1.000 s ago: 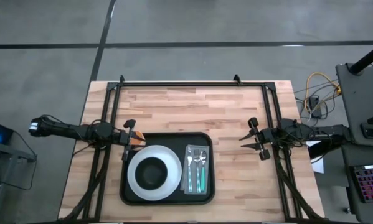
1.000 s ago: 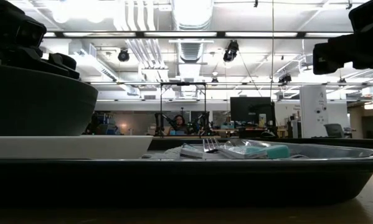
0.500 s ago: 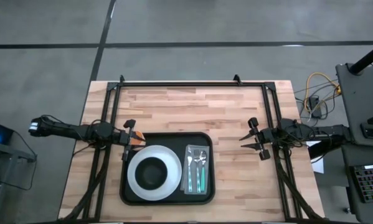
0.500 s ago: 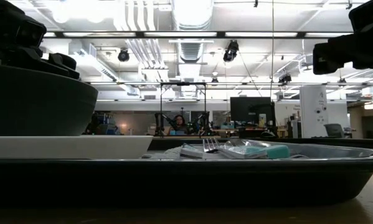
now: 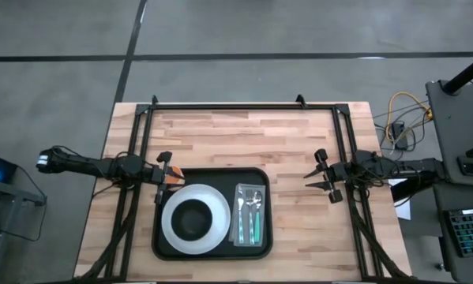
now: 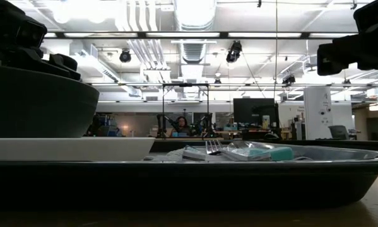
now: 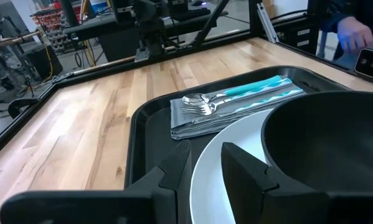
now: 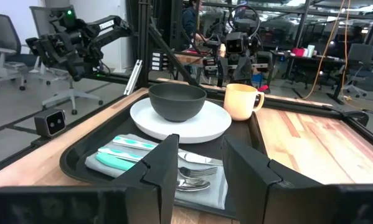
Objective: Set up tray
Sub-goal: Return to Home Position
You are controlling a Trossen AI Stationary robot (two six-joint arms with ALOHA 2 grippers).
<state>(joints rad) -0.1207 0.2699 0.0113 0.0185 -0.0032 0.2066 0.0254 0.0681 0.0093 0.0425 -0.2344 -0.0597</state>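
Wooden planks make up the table [image 5: 244,134], and the black tray [image 5: 220,175] lies on its near middle part. On the tray's left side sits a white plate [image 5: 171,229] with a dark bowl [image 5: 193,219] on it. On the right side lies a grey napkin [image 5: 239,229], with green-handled cutlery [image 5: 253,225] side by side on top. A yellow mug [image 8: 239,101] stands at the tray's far left corner, just beside the plate. The left gripper [image 5: 163,175] hangs by that corner, its fingers a little apart and holding nothing. The right gripper [image 5: 315,177] hangs over bare wood to the right of the tray, apart from it, with fingers spread and holding nothing too. Nothing has moved since a second ago: both arms, the tray and all the things on it sit just the same.
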